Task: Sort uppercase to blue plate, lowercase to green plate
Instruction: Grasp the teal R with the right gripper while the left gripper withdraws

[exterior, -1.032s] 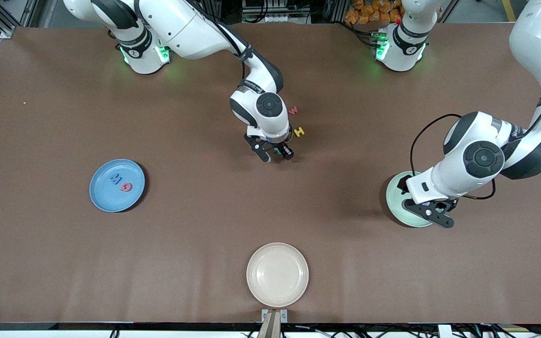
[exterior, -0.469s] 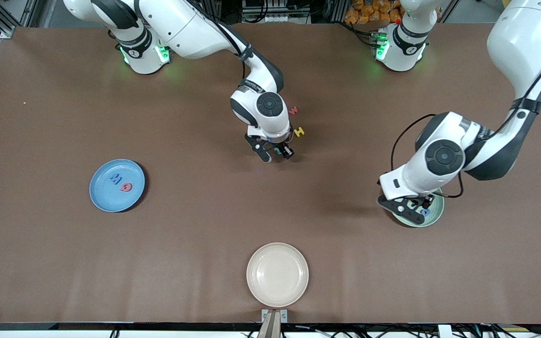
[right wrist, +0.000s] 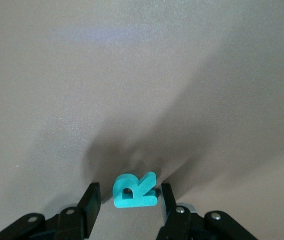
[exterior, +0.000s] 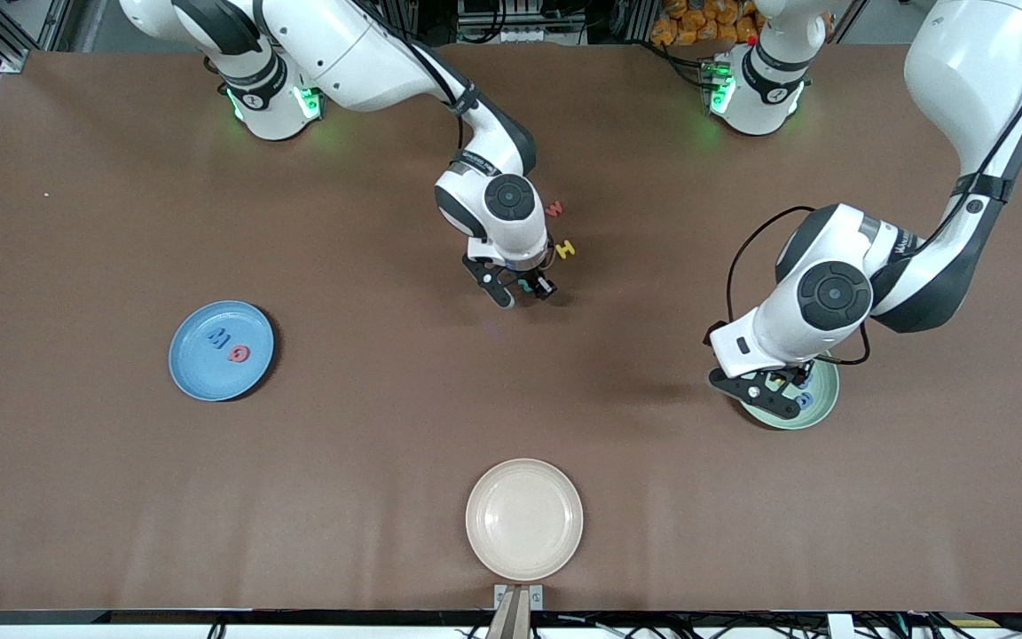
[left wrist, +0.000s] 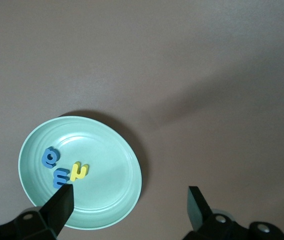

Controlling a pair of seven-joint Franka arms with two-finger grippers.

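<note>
Two grippers at work, right gripper (right wrist: 127,197) down at the table, fingers either side of the teal R (right wrist: 134,190), grip not certain, left gripper (left wrist: 129,202) spread wide over the green plate (left wrist: 121,150).

- The teal letter (right wrist: 134,190) reads "R". It lies on the table between the two fingers of the right gripper (right wrist: 129,200), with a gap on each side.
- The yellow letter (exterior: 566,249) reads "H". It lies on the table just beside the right gripper, toward the left arm's end.
- The red letter (exterior: 554,209) beside the right arm's wrist looks like a "w".
- On the blue plate (exterior: 196,373), well apart from both grippers, a blue letter (exterior: 217,337) looks like "M" and a red letter (exterior: 238,354) looks like "Q".
- In the green plate (left wrist: 111,200) under the left gripper (left wrist: 129,206) lie two blue letters (left wrist: 55,168) and one yellow letter (left wrist: 78,171); I cannot read them surely.
- The small print on the arm bands cannot be read.
</note>
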